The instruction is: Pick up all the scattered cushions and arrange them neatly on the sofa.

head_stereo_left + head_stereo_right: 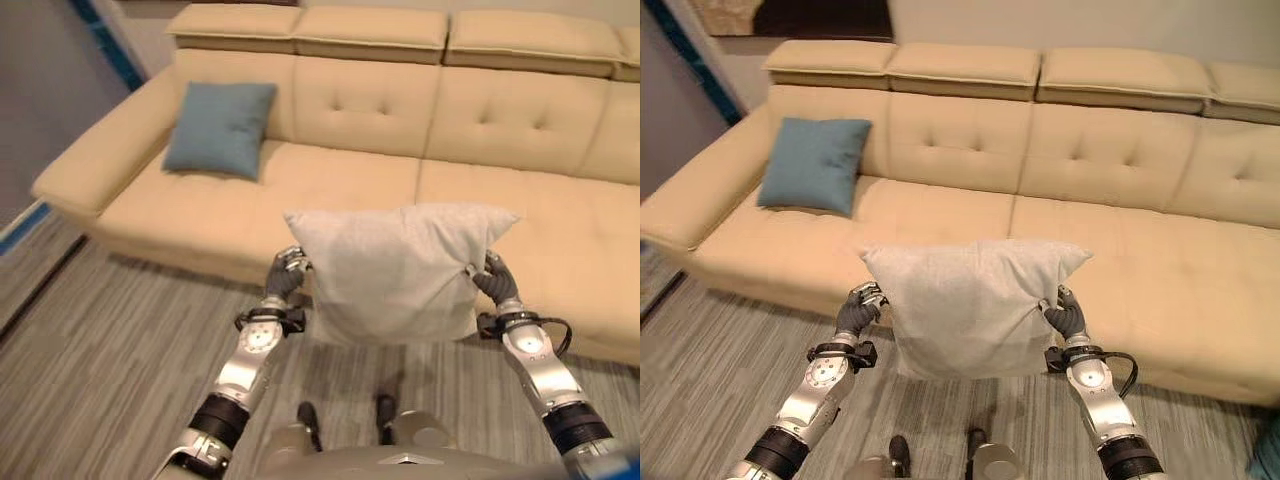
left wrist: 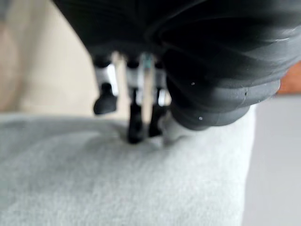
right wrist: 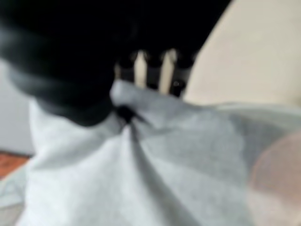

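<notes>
Both the left hand (image 1: 287,274) and right hand (image 1: 494,280) pinched the white cushion (image 1: 400,270) mid-frame; it should be carried level onto the sofa (image 1: 480,130) seat beside the blue cushion (image 1: 220,128).

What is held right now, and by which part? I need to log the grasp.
The white cushion, held off the floor before the sofa: left hand pinches one side edge, right hand the other.

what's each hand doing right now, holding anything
Left hand: shut on the white cushion, gripping its left edge.
Right hand: shut on the same white cushion, gripping its right edge.
</notes>
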You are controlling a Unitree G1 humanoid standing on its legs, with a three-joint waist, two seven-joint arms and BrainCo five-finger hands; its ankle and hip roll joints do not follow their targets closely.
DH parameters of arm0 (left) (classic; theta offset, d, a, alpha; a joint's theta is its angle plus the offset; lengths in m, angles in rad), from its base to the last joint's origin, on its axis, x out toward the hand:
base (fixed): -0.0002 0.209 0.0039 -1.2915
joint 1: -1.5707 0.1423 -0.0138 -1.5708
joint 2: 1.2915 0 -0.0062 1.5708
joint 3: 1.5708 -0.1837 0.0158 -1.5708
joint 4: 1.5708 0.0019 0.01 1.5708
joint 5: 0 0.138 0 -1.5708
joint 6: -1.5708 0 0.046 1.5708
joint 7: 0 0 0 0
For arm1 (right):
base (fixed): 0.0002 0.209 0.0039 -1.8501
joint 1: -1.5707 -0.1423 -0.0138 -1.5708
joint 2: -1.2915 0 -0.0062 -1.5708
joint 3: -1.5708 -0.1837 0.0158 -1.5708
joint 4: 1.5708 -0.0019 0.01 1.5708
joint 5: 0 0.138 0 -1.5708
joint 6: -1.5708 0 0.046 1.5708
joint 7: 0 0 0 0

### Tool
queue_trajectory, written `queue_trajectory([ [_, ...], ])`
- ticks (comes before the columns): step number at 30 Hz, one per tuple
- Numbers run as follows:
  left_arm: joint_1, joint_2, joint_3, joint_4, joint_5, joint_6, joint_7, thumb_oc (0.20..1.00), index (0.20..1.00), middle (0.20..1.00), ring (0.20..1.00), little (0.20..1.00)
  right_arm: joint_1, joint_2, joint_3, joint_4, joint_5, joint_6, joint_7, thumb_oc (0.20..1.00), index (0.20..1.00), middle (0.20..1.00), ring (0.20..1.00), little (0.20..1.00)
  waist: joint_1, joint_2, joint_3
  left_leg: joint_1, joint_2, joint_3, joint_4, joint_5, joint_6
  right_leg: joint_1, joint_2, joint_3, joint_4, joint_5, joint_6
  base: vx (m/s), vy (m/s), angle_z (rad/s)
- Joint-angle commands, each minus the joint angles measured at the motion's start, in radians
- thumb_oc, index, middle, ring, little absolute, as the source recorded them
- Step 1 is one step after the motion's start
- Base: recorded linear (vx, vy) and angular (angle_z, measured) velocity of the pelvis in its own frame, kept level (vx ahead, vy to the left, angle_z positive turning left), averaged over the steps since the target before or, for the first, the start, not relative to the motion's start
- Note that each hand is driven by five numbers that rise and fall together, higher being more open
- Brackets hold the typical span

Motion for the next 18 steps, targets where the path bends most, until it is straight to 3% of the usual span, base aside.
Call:
queue_trajectory([
  [1,-0.058,0.005,-0.03,-0.076,0.022,-0.062,-0.038,0.2,0.2,0.2,0.2,0.2,-0.042,0.013,0.008,-0.135,0.021,-0.098,0.01,0.2,0.2,0.2,0.2,0.2,-0.018,-0.034,-0.052,0.01,-0.002,-0.006,-0.016,-0.063,0.008,0.06,0.023,0.066,-0.059,0.039,0.13,0.12,-0.017,0.25],
  [2,-0.058,0.005,-0.03,-0.076,0.023,-0.061,-0.038,0.2,0.2,0.2,0.2,0.2,-0.042,0.013,0.008,-0.135,0.021,-0.098,0.011,0.2,0.2,0.2,0.2,0.2,-0.019,-0.035,-0.052,0.011,-0.004,-0.006,-0.019,-0.061,0.008,0.06,0.022,0.065,-0.059,0.039,0.13,0.11,-0.002,0.16],
  [4,-0.072,-0.001,-0.031,-0.071,0.028,-0.061,-0.029,0.2,0.2,0.2,0.2,0.2,-0.05,0.019,0.018,-0.128,0.018,-0.1,0.005,0.2,0.2,0.2,0.2,0.2,-0.009,-0.025,-0.044,-0.015,0.026,0.012,-0.121,0.037,-0.017,0.086,0.037,0.082,-0.064,0.026,0.129,0.2,0.027,0.24],
  [6,-0.074,0.0,-0.03,-0.074,0.028,-0.063,-0.024,0.2,0.2,0.2,0.2,0.2,-0.055,0.023,0.023,-0.125,0.017,-0.1,0.003,0.2,0.2,0.2,0.2,0.2,-0.004,-0.022,-0.04,-0.019,0.024,0.004,-0.115,0.047,-0.019,0.094,0.04,0.093,-0.06,0.018,0.125,0.2,0.06,0.11],
  [8,-0.065,0.007,-0.028,-0.095,0.026,-0.069,-0.03,0.2,0.2,0.2,0.2,0.2,-0.077,0.037,0.036,-0.119,0.007,-0.095,0.006,0.2,0.2,0.2,0.2,0.2,0.001,-0.004,-0.056,0.029,-0.002,0.013,-0.142,0.009,0.004,0.111,0.031,0.12,-0.026,-0.017,0.14,0.3,0.159,-0.58],
  [10,-0.065,0.007,-0.028,-0.095,0.026,-0.069,-0.03,0.2,0.2,0.2,0.2,0.2,-0.077,0.038,0.036,-0.119,0.007,-0.095,0.006,0.2,0.2,0.2,0.2,0.2,0.003,-0.005,-0.054,0.031,-0.002,0.015,-0.142,0.009,0.004,0.111,0.03,0.121,-0.024,-0.019,0.141,0.14,0.094,-0.42],
  [13,-0.07,0.007,-0.029,-0.106,0.017,-0.07,-0.023,0.2,0.2,0.2,0.2,0.2,-0.091,0.048,0.045,-0.122,0.005,-0.094,0.008,0.2,0.2,0.2,0.2,0.2,0.015,-0.005,-0.055,0.044,-0.026,0.026,-0.114,-0.036,0.034,0.106,0.002,0.137,0.059,-0.031,0.16,0.19,0.145,-0.37],
  [14,-0.068,0.008,-0.028,-0.11,0.012,-0.071,-0.023,0.2,0.2,0.2,0.2,0.2,-0.093,0.049,0.047,-0.124,-0.003,-0.093,0.008,0.2,0.2,0.2,0.2,0.2,0.017,-0.008,-0.05,0.052,-0.042,0.029,-0.103,-0.061,0.052,0.094,-0.02,0.135,0.12,-0.02,0.179,0.16,0.167,-0.17],
  [15,-0.067,0.011,-0.028,-0.115,0.011,-0.067,-0.023,0.2,0.2,0.2,0.2,0.2,-0.093,0.054,0.05,-0.133,-0.012,-0.09,0.01,0.2,0.2,0.2,0.2,0.2,0.019,-0.008,-0.046,0.066,-0.061,0.039,-0.099,-0.085,0.078,0.022,-0.046,0.151,0.254,0.064,0.213,0.2,0.22,-0.19],
  [16,-0.07,0.014,-0.028,-0.114,0.011,-0.068,-0.017,0.2,0.2,0.2,0.2,0.2,-0.1,0.057,0.053,-0.133,-0.011,-0.09,0.01,0.2,0.2,0.2,0.2,0.2,0.012,-0.012,-0.031,0.081,-0.068,0.04,-0.093,-0.101,0.091,-0.015,-0.062,0.15,0.325,0.106,0.228,0.13,0.149,-0.21],
  [17,-0.071,0.014,-0.027,-0.114,0.011,-0.068,-0.017,0.2,0.2,0.2,0.2,0.2,-0.101,0.057,0.053,-0.133,-0.011,-0.09,0.01,0.2,0.2,0.2,0.2,0.2,0.014,-0.009,-0.035,0.076,-0.064,0.043,-0.094,-0.099,0.09,-0.02,-0.059,0.153,0.322,0.111,0.227,0.16,0.21,-0.17],
  [18,-0.069,0.025,-0.014,-0.107,0.016,-0.068,-0.003,0.2,0.2,0.2,0.2,0.2,-0.119,0.071,0.074,-0.127,-0.013,-0.09,0.009,0.2,0.2,0.2,0.2,0.2,0.003,0.002,-0.008,0.125,-0.07,0.061,-0.101,-0.133,0.111,-0.111,-0.081,0.107,0.439,0.1,0.219,0.21,0.197,-0.12],
])
